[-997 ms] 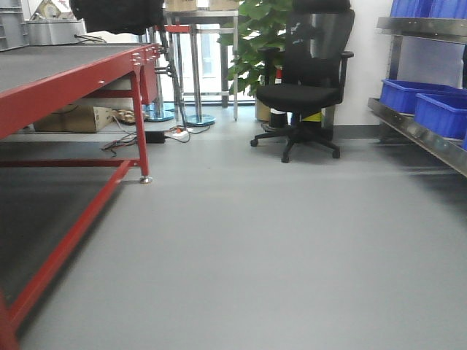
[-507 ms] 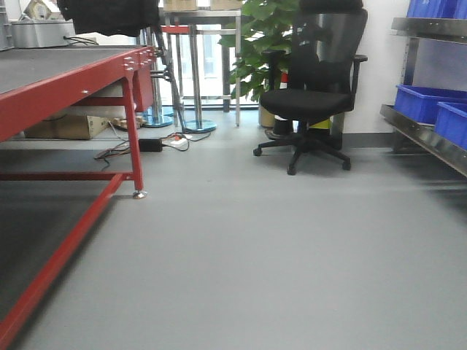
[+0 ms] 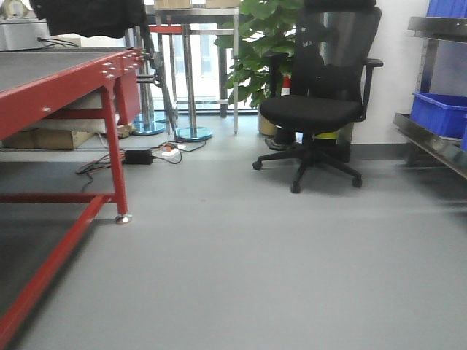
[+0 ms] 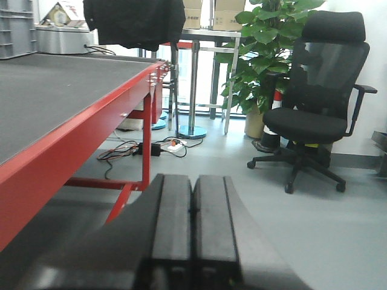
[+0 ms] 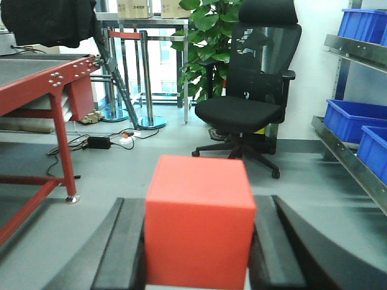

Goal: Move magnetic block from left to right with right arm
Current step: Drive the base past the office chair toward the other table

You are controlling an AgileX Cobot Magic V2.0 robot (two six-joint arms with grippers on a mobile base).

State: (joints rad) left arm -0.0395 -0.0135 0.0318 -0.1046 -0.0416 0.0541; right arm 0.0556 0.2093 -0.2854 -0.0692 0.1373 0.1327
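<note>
So, pickup looks done: the right jaws are clamped on the magnetic block (image 5: 199, 226). Left jaws pressed together, empty. Setting it down on the right is what's left.

Front view sits low and faces level across the floor (image 3: 255, 277) toward the office chair (image 3: 314, 109) and plant (image 3: 259, 44), with the table (image 3: 51, 73) at left. Left wrist view looks the same way over the left gripper (image 4: 193, 199), close to the table edge. Right wrist view looks over the right gripper (image 5: 199, 241), further right. All three share chair, plant and table.
</note>
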